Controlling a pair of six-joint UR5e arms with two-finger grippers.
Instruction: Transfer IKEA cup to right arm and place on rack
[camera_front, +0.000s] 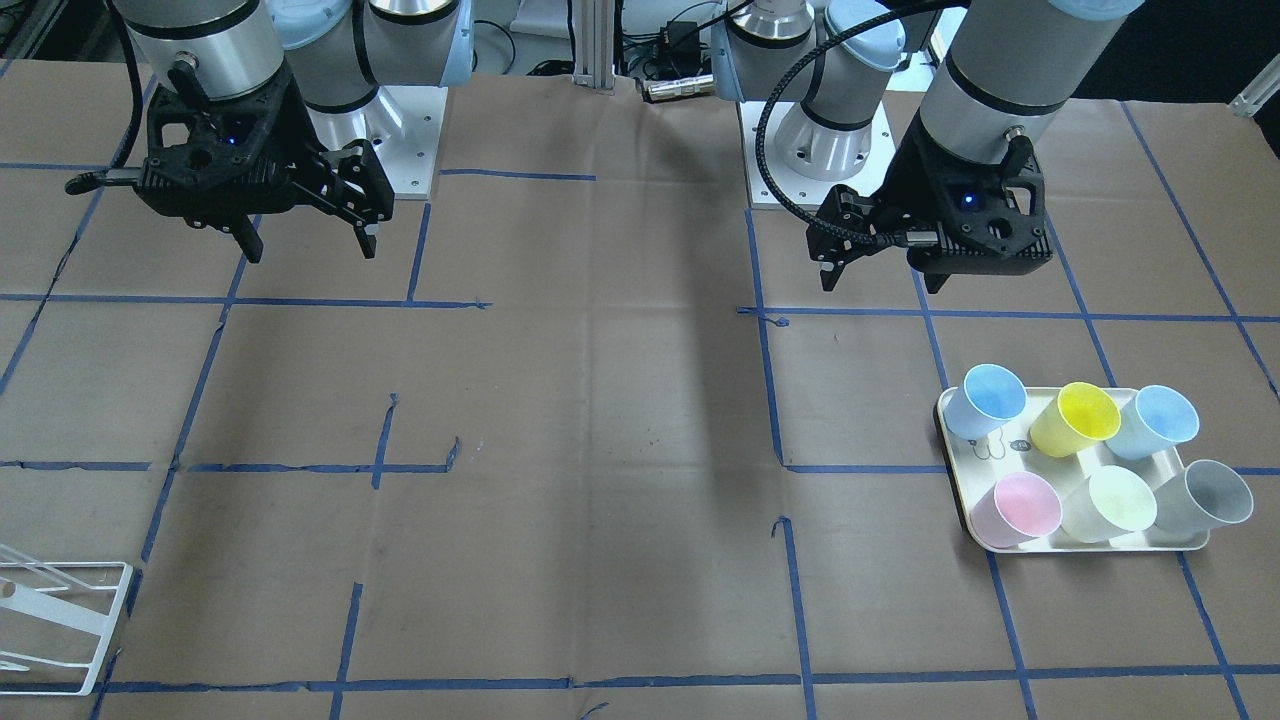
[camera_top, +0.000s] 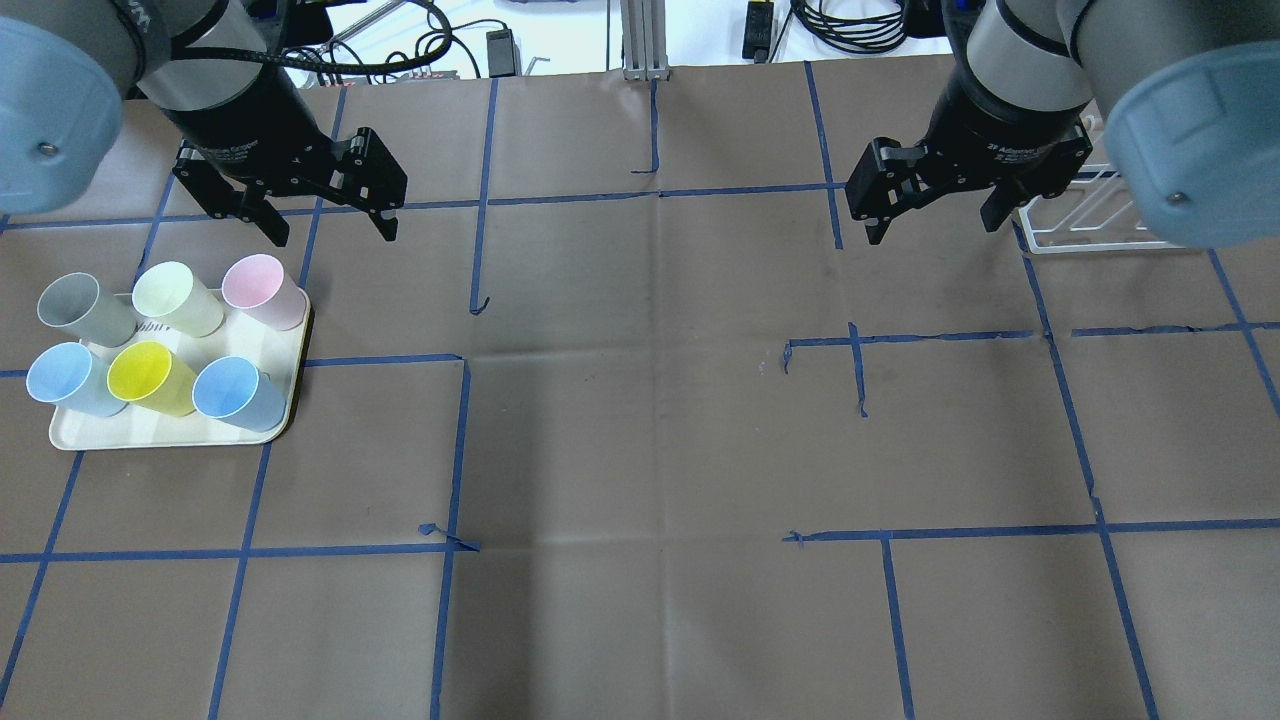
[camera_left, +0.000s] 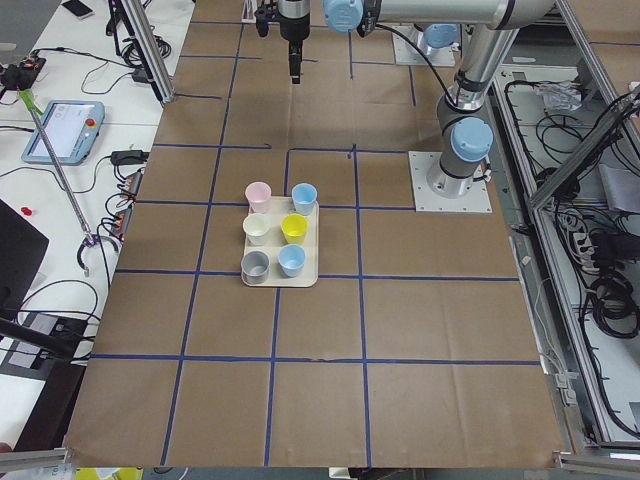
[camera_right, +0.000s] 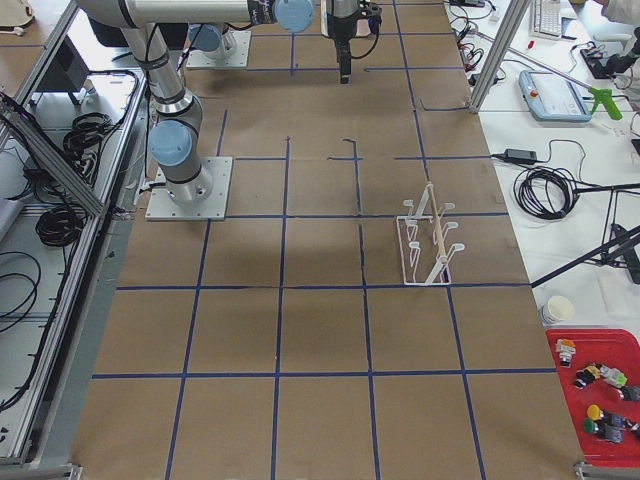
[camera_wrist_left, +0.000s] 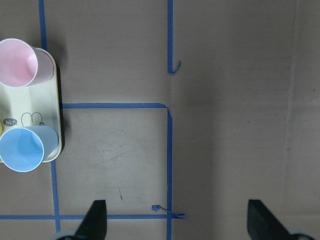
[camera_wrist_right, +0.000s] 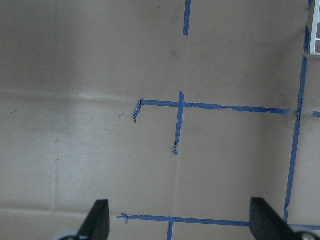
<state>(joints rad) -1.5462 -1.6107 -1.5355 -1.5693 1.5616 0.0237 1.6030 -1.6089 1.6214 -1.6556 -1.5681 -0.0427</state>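
Note:
Several pastel IKEA cups stand on a cream tray (camera_top: 170, 432) at the table's left, among them a pink cup (camera_top: 258, 283), a yellow cup (camera_top: 148, 374) and a grey cup (camera_top: 72, 303). My left gripper (camera_top: 335, 228) hangs open and empty above the table just beyond the tray; its wrist view shows the pink cup (camera_wrist_left: 17, 62) and a blue cup (camera_wrist_left: 22, 149) at the left. My right gripper (camera_top: 930, 225) hangs open and empty on the other side. The white wire rack (camera_top: 1085, 215) stands right beside it, partly hidden by the right arm.
Brown paper with blue tape lines covers the table (camera_top: 640, 430). The arm bases (camera_front: 800, 150) stand at the robot's edge of the table. Cables and a metal post (camera_top: 645, 40) lie past the far edge. A corner of the rack (camera_wrist_right: 315, 30) shows in the right wrist view.

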